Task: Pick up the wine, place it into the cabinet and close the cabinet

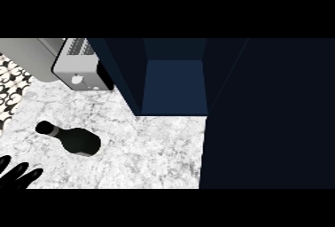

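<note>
Wine bottle (pixel 73 139) stands untouched on the marble counter (pixel 150 150); left hand (pixel 16 175), fingers relaxed (right hand unseen), should wrap the body, not the neck.

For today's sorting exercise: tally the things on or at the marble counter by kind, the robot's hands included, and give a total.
Wine bottle: 1
Toaster: 1
Cabinet, open: 1
Robot hand, left, at the lower left edge: 1
Total: 4

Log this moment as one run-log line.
bottle: standing on counter, untouched | cabinet: open, nothing visible inside | left hand: open, lower left | right hand: out of view
</note>
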`<state>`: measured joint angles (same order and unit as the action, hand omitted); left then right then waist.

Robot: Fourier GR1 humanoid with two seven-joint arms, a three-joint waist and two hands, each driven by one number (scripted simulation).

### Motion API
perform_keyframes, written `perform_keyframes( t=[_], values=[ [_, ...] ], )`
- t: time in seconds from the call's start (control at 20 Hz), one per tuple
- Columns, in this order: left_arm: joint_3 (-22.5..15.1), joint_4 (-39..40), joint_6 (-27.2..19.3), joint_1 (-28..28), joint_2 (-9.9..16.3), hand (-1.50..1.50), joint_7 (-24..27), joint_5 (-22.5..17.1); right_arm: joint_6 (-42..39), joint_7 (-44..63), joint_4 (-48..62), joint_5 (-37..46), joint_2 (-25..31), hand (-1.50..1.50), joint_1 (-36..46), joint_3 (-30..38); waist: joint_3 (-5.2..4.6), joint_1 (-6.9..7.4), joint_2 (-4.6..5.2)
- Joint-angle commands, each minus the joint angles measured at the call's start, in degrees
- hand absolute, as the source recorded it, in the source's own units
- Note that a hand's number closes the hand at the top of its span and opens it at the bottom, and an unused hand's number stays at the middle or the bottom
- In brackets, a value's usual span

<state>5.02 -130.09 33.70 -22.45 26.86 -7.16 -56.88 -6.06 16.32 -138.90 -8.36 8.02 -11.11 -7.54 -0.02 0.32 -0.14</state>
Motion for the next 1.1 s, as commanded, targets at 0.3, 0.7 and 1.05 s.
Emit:
perform_keyframes(
  t=[0.3,0.7,1.05],
  values=[
    [10.97,-3.66,1.83,-6.00,2.56,-1.50,-5.71,-14.57,2.30,10.25,-6.34,-0.59,-0.07,-1.50,4.82,0.21,0.01,0.05,0.01],
    [18.80,-2.42,-0.47,-5.48,3.03,-1.50,-9.84,-20.62,3.76,14.85,-10.82,1.63,-0.60,-1.50,5.36,-2.09,-0.01,-0.05,-0.08],
    [23.63,6.25,-0.19,1.94,6.43,-1.50,-13.29,-22.78,4.06,17.18,-10.69,1.60,-0.34,-1.50,7.66,-1.69,-0.01,-0.49,0.06]
  ],
)
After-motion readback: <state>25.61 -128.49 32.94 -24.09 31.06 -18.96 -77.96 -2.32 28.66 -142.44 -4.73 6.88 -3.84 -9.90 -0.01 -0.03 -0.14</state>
